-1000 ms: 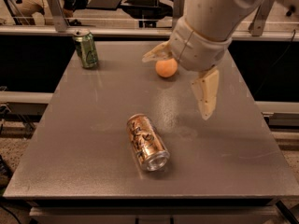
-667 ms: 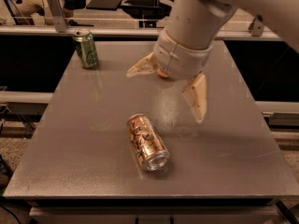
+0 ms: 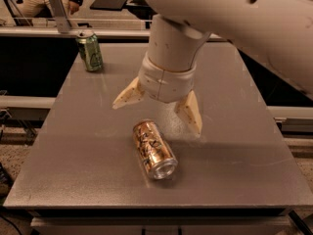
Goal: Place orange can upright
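Note:
The orange can point(image 3: 154, 148) lies on its side on the grey table point(image 3: 73, 146), near the front middle, its silver end facing the front right. My gripper point(image 3: 157, 114) hangs just above and behind the can, open, with one finger point(image 3: 128, 94) to the left and the other finger point(image 3: 190, 112) to the right. It holds nothing and does not touch the can.
A green can point(image 3: 90, 51) stands upright at the table's back left corner. A metal post point(image 3: 57, 9) rises behind it. My large white arm point(image 3: 234, 18) fills the upper right and hides the table's back middle. The table edges drop off at front and sides.
My gripper has moved left and forward, down toward the orange can, and now covers the orange ball that showed behind it. The can has not moved.

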Available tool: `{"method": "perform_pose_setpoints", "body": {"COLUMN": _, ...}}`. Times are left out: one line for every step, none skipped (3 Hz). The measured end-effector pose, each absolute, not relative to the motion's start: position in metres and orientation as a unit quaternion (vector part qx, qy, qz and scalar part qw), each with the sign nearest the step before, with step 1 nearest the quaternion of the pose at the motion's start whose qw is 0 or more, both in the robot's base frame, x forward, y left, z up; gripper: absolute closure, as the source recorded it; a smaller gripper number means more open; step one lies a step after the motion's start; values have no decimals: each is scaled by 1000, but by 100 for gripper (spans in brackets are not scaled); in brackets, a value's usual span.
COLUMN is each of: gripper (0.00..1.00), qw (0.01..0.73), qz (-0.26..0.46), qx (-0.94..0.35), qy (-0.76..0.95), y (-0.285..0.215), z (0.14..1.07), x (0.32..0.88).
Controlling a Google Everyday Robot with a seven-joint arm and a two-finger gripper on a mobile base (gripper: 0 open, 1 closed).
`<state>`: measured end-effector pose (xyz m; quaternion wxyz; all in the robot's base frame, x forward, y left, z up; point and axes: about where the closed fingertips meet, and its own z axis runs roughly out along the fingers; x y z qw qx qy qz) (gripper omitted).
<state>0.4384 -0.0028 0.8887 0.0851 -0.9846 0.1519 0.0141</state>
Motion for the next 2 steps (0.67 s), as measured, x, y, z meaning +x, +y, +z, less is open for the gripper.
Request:
{"method": "perform_pose_setpoints", "body": {"gripper": 0, "qw": 57, "qz": 10, "qx": -993, "qy": 98, "y": 5, "z": 871, "x": 427}}
{"method": "perform_pose_setpoints", "body": {"gripper": 0, "qw": 39, "qz": 4, "qx": -997, "qy": 65, "y": 8, "z": 863, "x": 420}}
